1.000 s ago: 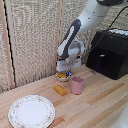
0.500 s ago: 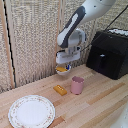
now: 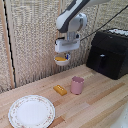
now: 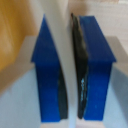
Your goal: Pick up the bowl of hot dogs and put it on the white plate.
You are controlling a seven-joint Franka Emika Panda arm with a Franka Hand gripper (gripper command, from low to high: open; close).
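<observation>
Bowl (image 3: 62,59) up in the air in the exterior view, high above the bench (image 3: 100,102), pinched at its rim by the gripper (image 3: 66,54). Yellow-orange food (image 3: 61,59) inside. Down below: pink cup (image 3: 77,85), orange block (image 3: 60,90), white plate (image 3: 31,111) well off toward that view's left.

Up close in the wrist view: blue fingers (image 4: 49,75) squeezed on a thin white rim (image 4: 66,55).

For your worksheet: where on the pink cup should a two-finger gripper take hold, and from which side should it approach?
Take the pink cup by its rim wall, coming straight down from above. It stands upright with its mouth open upward, so one finger can probably go inside and one outside. The orange block lies close beside it.
</observation>
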